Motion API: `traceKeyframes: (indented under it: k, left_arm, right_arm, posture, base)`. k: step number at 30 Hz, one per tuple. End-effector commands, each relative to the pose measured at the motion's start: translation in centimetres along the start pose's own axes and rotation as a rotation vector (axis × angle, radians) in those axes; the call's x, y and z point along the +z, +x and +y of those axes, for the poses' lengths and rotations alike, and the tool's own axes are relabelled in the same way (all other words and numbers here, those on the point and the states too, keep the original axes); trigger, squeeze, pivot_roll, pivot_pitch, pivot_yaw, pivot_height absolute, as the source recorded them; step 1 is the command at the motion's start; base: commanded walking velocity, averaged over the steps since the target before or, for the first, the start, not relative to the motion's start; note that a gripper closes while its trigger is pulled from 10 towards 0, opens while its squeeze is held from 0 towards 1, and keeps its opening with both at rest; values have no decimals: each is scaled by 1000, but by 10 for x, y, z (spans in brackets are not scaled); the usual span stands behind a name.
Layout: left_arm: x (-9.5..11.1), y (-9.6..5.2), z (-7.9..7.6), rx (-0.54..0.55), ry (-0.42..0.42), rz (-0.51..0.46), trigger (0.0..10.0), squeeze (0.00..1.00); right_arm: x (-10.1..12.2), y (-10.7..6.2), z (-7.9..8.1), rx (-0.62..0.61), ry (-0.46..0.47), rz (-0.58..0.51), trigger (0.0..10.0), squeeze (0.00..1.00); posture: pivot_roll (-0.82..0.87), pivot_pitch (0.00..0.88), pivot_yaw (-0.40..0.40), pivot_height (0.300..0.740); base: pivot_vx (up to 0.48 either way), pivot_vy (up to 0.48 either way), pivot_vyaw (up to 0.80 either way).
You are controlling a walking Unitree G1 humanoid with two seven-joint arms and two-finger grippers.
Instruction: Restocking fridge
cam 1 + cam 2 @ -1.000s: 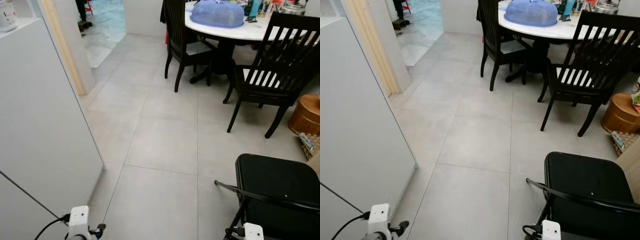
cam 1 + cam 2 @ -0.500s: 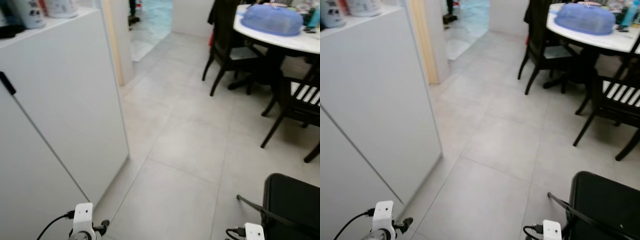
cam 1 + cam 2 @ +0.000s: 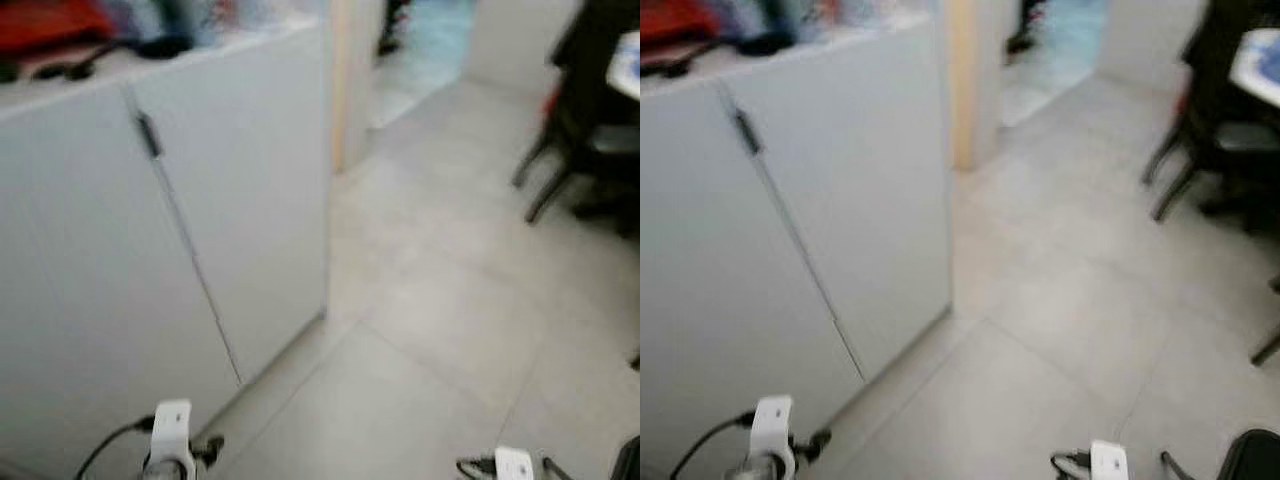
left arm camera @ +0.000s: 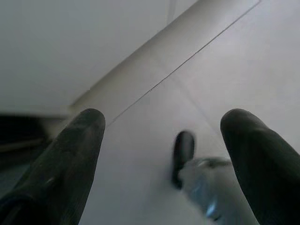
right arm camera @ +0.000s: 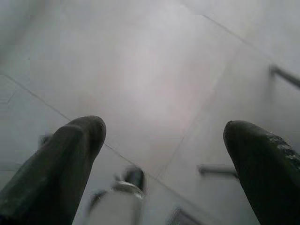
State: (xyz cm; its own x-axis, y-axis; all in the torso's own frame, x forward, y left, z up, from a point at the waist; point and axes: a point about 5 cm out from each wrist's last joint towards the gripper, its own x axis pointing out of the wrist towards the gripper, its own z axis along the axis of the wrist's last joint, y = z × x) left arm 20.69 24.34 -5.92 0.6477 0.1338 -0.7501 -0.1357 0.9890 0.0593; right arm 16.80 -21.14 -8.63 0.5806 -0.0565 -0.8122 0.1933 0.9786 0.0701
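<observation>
A white unit (image 3: 250,200) with two doors and a dark handle (image 3: 148,133) stands on my left; the picture is blurred. Blurred red and dark items (image 3: 60,30) lie on its top. My left gripper (image 4: 164,150) hangs open over the tiled floor beside the unit's base, nothing between its fingers (image 4: 70,154). My right gripper (image 5: 164,154) is open too, above bare tiles, holding nothing. The white wrist pieces of both arms (image 3: 172,430) (image 3: 512,463) show at the bottom edge of the eye views.
A wooden door frame (image 3: 345,90) and a doorway (image 3: 420,50) lie beyond the unit. Dark dining chairs (image 3: 575,130) and a table edge (image 3: 630,75) stand at the far right. A black folding chair's corner (image 3: 1250,460) is at the near right. Grey floor tiles (image 3: 430,330) stretch between.
The camera has swung left: the white unit now covers the left half, its handle and door seam have come into sight, and the table and chairs have slid to the right edge.
</observation>
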Motion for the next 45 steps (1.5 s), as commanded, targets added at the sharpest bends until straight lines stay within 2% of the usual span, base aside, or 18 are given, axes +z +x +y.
traceKeyframes:
  k: [1,23,38,45]
  left_arm:
    - [1,1,-5,-17,7,-1,10000,0]
    - [0,1,-7,-13,-13,5,10000,0]
    - [-1,1,-6,-8,-19,6,10000,0]
    - [-3,0,-6,-8,-33,16,10000,0]
  right_arm:
    - [-11,-3,-8,-22,2,38,10000,0]
    - [-9,-3,-9,-12,-26,41,10000,0]
    - [-10,-3,-9,-21,-14,44,10000,0]
    - [-12,-3,-8,-21,28,47,10000,0]
  posture:
    - [37,0,-38,740]
    - [27,0,-52,740]
    - [27,0,-51,740]
    - [22,0,-43,740]
  base:
    - [0,0,800]
    - [0,0,800]
    - [0,0,800]
    - [0,0,189]
